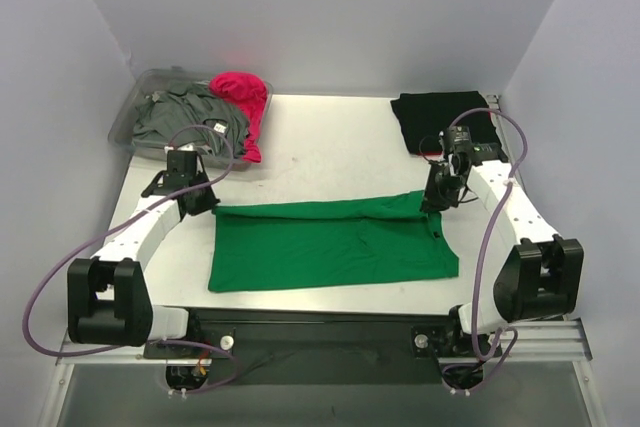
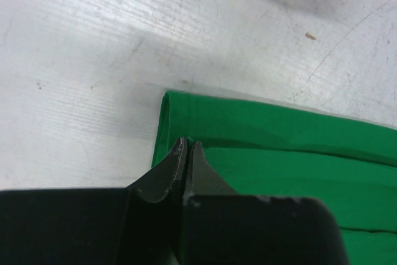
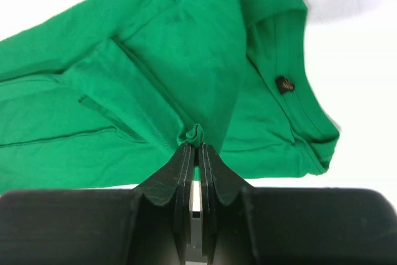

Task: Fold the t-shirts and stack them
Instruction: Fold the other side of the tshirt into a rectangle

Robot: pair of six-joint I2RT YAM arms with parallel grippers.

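The bright green t-shirt [image 1: 330, 244] lies folded lengthwise across the near half of the table. My left gripper [image 1: 203, 203] is shut on its far left corner; in the left wrist view the tips [image 2: 188, 145] pinch the green edge [image 2: 260, 141]. My right gripper [image 1: 434, 202] is shut on the far right edge; in the right wrist view a bunch of green cloth [image 3: 196, 133] sticks out between the tips [image 3: 197, 147]. The black t-shirt [image 1: 445, 120] lies folded at the far right. The grey t-shirt [image 1: 185, 117] and the magenta pink t-shirt [image 1: 243, 102] lie in the bin.
A clear plastic bin [image 1: 140, 107] stands at the far left corner and holds the grey and pink shirts. Walls close in the table on three sides. A bare white tabletop [image 1: 320, 147] stretches between the bin and the black shirt.
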